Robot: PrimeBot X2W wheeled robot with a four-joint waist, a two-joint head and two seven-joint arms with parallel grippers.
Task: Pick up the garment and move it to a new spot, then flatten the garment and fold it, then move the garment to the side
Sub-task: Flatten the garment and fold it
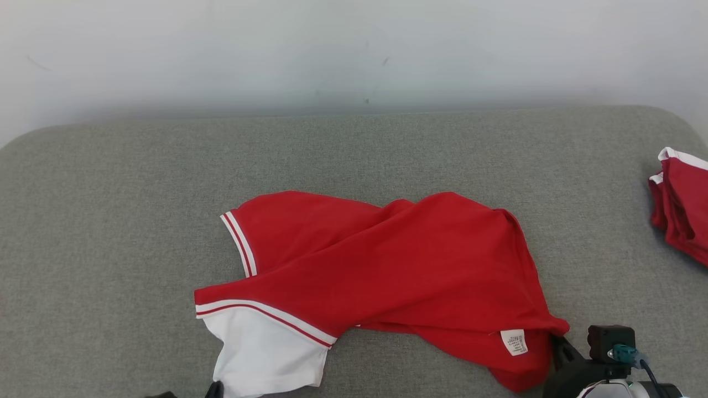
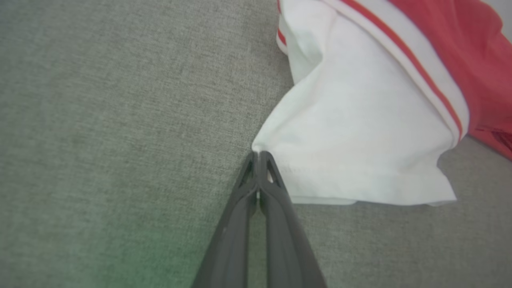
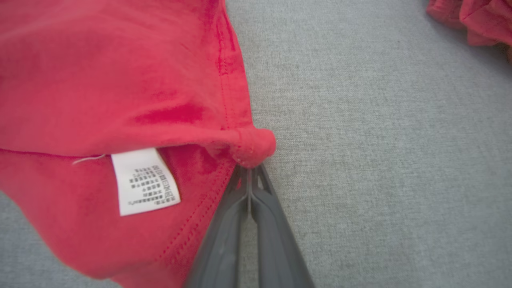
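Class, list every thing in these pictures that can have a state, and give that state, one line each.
red garment, crumpled, unfolded, lying on the grey fabric surface, care label showing.
left gripper, shut, pinching the corner of the garment's white sleeve.
right gripper, shut on the garment's red hem corner.
second red garment, bunched at the surface's right edge, untouched.

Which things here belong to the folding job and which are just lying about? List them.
Job: red garment; left gripper shut on its white corner; right gripper shut on its red corner.
Lying about: other red cloth at the right edge.
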